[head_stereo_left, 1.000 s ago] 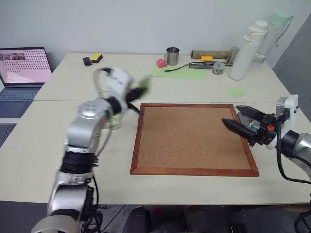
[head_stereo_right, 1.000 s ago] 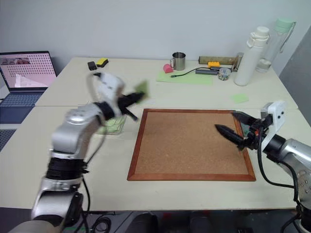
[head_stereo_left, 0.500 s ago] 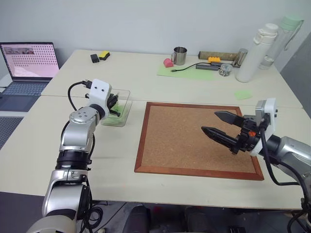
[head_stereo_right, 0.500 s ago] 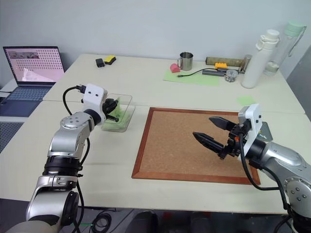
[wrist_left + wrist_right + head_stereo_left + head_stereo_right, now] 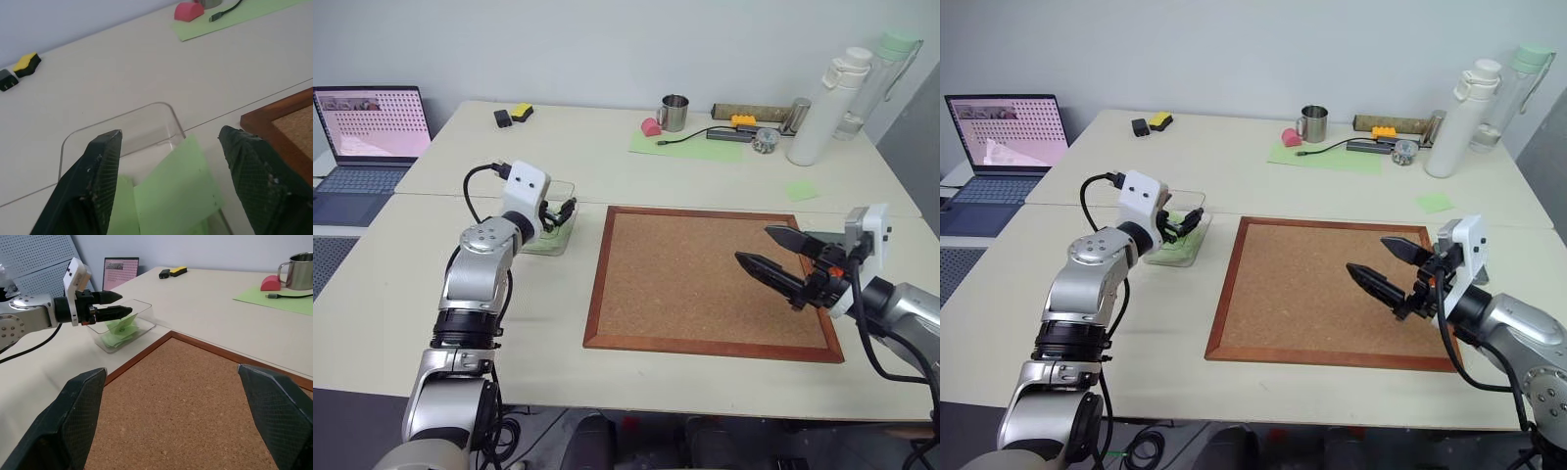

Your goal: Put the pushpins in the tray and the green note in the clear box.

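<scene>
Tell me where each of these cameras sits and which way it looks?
Head cameras, both eyes: look forward and down at the wood-framed corkboard; both arms show.
Left wrist camera: looks along the open left gripper at the small clear plastic box holding the pale green paper note.
Right wrist camera: looks along the open right gripper across the corkboard.
Both wrist cameras share the clear box.

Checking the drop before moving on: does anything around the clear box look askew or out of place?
The green note is in the clear box but not flat: it leans tilted against a wall. The open left gripper hovers over it. Nothing is spilled or damaged.
</scene>
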`<state>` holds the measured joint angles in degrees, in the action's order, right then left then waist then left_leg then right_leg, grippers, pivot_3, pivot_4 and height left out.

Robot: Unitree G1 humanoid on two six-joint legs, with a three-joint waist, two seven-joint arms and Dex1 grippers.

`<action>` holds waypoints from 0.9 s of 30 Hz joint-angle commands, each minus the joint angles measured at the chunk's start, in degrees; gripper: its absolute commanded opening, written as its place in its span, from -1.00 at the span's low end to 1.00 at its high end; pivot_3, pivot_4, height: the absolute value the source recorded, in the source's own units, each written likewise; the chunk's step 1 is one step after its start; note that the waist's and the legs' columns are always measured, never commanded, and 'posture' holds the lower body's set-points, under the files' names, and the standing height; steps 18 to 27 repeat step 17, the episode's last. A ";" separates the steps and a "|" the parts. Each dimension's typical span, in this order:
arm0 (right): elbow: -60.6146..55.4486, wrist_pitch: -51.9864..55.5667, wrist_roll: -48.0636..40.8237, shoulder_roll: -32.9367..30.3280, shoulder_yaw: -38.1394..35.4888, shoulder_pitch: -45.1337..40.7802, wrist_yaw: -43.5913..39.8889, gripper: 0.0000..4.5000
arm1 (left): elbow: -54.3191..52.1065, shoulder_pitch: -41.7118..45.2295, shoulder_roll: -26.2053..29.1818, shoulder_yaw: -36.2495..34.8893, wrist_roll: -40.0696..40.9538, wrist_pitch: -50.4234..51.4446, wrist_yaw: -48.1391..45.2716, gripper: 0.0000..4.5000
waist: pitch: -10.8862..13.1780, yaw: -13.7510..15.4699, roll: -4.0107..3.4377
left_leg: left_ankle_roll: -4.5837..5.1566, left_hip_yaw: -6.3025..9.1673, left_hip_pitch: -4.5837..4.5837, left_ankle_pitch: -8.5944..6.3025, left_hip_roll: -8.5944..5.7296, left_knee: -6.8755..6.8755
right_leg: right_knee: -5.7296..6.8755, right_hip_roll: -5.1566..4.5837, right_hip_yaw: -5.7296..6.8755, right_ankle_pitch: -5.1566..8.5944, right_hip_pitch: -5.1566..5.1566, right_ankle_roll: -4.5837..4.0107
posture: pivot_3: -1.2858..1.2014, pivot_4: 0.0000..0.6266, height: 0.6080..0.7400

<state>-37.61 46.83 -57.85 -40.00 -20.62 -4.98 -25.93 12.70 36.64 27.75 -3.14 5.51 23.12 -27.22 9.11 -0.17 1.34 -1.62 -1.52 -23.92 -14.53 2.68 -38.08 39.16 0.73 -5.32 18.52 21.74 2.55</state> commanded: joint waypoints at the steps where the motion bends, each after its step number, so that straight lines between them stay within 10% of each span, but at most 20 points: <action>1: -1.92 -1.36 -0.56 -1.12 -2.45 0.83 0.12 1.00 | -4.04 0.29 0.76 0.43 2.28 -0.03 -4.51 0.99 | 0.00 0.00 0.00 | 0.00 0.00 0.00 0.00 0.00 0.00 | 0.00 0.00 0.00 0.00 0.00 0.00 | 0.03 -0.52 1.00; 13: 0.40 -2.35 3.18 -7.52 -5.64 6.91 -6.59 1.00 | -14.52 -3.73 6.92 7.33 9.30 5.76 -25.75 0.99 | 0.00 -0.19 -0.01 | 0.00 -0.06 0.04 0.00 0.00 0.01 | -0.02 0.03 -0.03 0.00 -0.01 0.00 | 0.03 -0.52 1.00; 27: 1.58 -3.80 5.46 -7.98 -5.98 8.29 -7.80 1.00 | -17.56 -5.76 6.59 8.27 10.23 6.11 -26.65 0.99 | 0.00 -0.25 -0.01 | 0.01 -0.05 0.07 0.00 0.01 0.00 | -0.01 0.05 -0.05 0.00 -0.03 0.00 | 0.03 -0.52 1.00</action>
